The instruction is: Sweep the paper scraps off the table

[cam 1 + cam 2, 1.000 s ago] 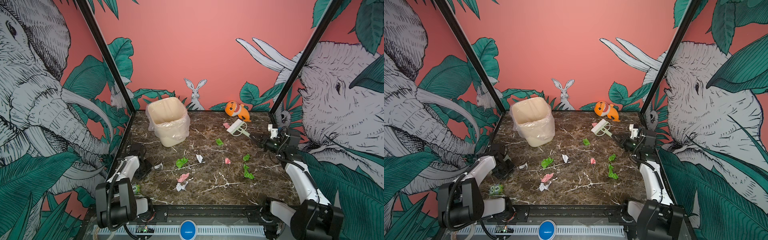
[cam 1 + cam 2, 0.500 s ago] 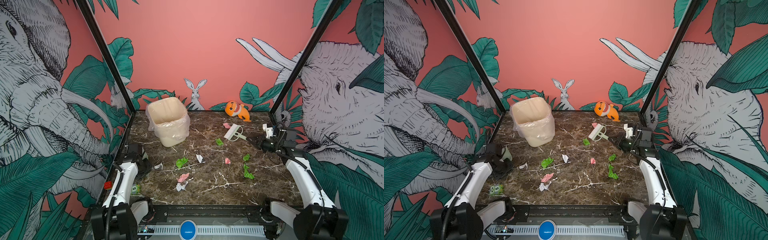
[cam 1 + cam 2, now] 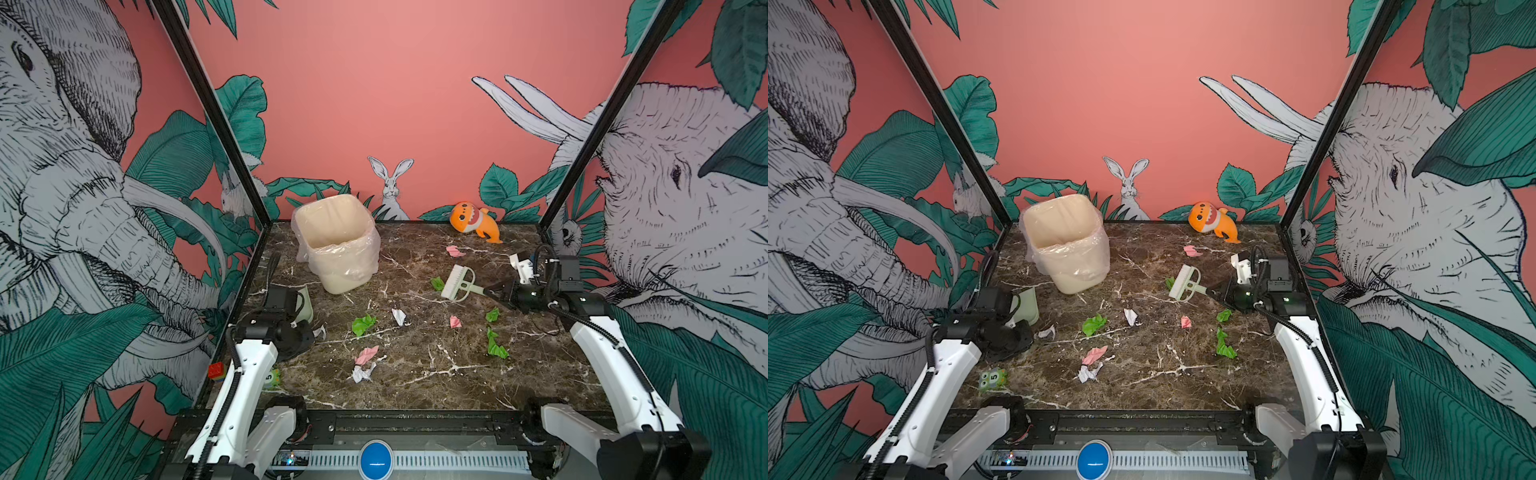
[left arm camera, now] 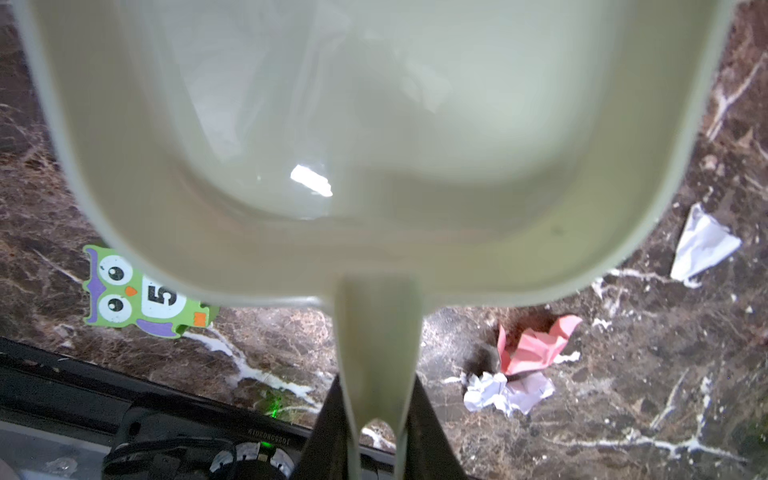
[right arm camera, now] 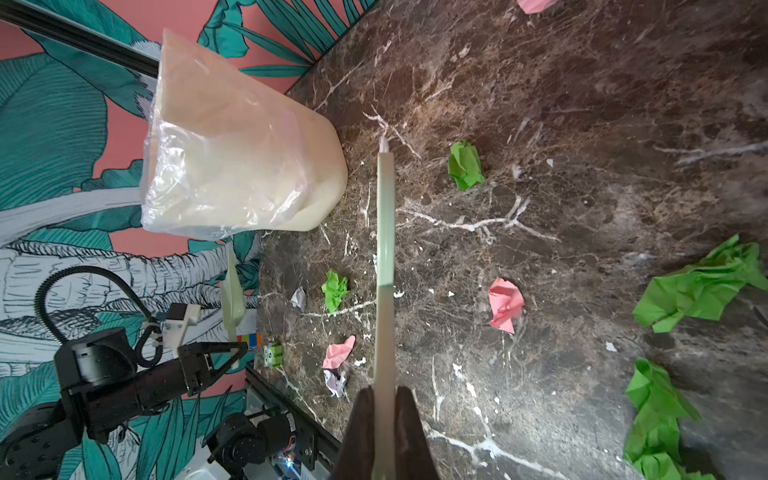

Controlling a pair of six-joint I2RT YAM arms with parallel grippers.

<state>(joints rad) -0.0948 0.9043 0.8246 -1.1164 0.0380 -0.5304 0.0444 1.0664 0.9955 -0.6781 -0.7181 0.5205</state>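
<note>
Paper scraps (image 3: 364, 324) all over the table (image 3: 457, 386); left gripper (image 4: 376, 399) clamped on the dustpan (image 4: 374, 124) by the left edge, right gripper (image 5: 384, 399) pinching the brush (image 3: 457, 283).

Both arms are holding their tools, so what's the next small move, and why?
Probably lower the dustpan in the left gripper until its lip meets the table near the white scrap. It hangs above the marble, the right gripper already holds the brush, and the other scraps lie unswept.

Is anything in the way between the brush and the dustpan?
Nothing visible blocks it. Only paper scraps lie on the table between brush and dustpan; the bin stands just behind that path.
</note>
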